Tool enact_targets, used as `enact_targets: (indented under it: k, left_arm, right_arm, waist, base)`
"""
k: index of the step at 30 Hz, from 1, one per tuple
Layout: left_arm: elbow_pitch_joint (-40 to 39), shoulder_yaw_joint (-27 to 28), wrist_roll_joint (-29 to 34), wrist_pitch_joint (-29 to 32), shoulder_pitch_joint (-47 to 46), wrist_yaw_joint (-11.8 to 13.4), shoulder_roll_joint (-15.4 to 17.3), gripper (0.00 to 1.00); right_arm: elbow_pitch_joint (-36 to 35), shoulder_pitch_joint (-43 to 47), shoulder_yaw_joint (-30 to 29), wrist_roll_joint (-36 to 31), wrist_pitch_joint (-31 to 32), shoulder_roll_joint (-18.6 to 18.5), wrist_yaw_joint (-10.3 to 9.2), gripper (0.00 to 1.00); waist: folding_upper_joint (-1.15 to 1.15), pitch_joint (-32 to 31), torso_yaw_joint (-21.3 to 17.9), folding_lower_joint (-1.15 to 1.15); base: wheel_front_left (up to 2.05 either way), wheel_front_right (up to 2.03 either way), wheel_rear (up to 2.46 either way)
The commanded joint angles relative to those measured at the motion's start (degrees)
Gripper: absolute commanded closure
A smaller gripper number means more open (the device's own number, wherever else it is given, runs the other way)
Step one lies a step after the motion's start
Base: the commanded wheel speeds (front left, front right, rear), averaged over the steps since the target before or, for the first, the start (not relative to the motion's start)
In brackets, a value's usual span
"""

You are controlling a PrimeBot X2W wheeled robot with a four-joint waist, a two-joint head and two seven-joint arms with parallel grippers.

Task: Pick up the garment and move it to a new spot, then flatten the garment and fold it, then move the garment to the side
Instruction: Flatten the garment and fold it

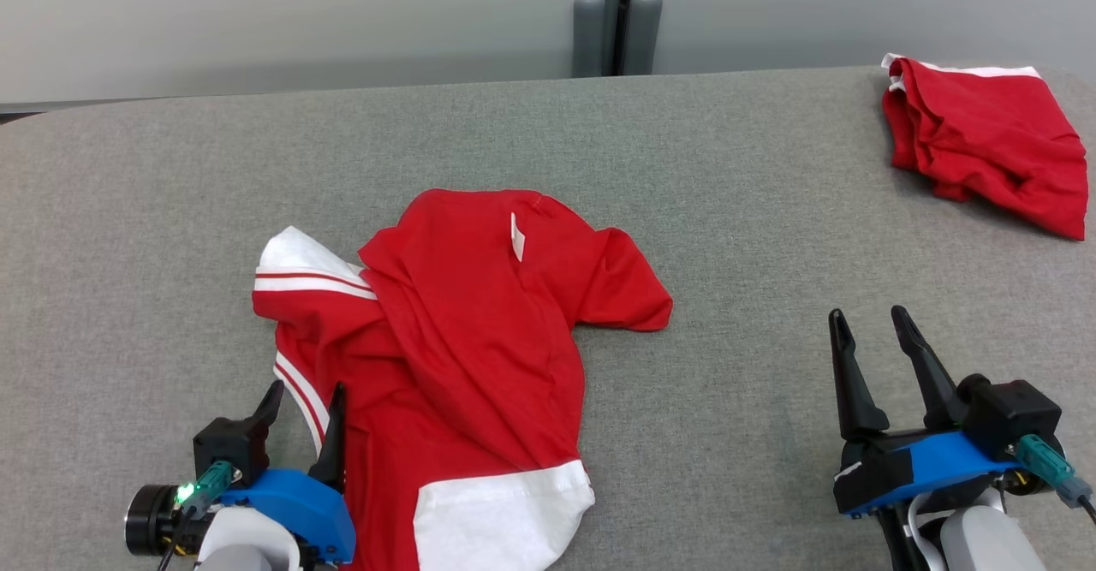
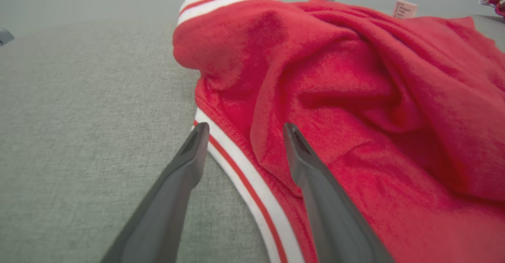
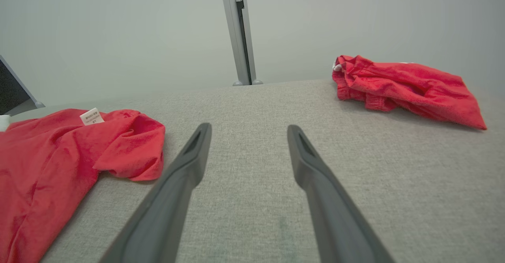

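A red garment [image 1: 462, 331] with white bands and red stripes lies crumpled on the grey table [image 1: 728, 211], a white label on top. In the left wrist view the garment [image 2: 355, 97] shows its striped hem between the fingers. My left gripper [image 1: 306, 407] stands open at the garment's near left edge, one finger over the cloth, the other beside the hem; in its wrist view the left gripper [image 2: 242, 131] grips nothing. My right gripper [image 1: 873, 324] is open over bare table, well right of the garment [image 3: 59, 156]; in its own view the right gripper [image 3: 248, 131] is empty.
A second red garment [image 1: 985, 139] lies folded at the table's far right corner, also seen as the red bundle [image 3: 402, 89] in the right wrist view. A grey wall with a vertical post [image 1: 618, 14] stands behind the table's far edge.
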Motion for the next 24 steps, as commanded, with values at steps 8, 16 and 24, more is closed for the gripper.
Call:
enact_targets:
  k: [8,16,24]
  left_arm:
    - [8.46,-1.4,-1.06,2.41,-1.6,-1.63,-1.49,0.0]
    - [14.08,-3.11,-2.47,5.39,-3.79,-4.69,-4.06,1.0]
    - [14.37,-2.25,-1.73,1.47,-10.05,-4.87,-1.98,1.0]
  right_arm:
    - [0.46,-0.46,-0.34,-0.03,-0.32,-0.52,0.01,0.0]
    - [0.69,-0.98,0.17,0.07,-0.37,-0.36,0.01,0.0]
    - [0.86,-0.46,0.11,0.2,-0.38,-0.72,0.01,0.0]
  waist:
    - [0.0,0.05,-0.25,0.0]
    - [0.0,-0.13,-0.41,0.0]
    - [0.0,-1.12,-0.4,0.0]
  base:
    - [0.0,0.0,0.0]
    - [0.0,0.0,0.0]
    - [0.0,0.0,0.0]
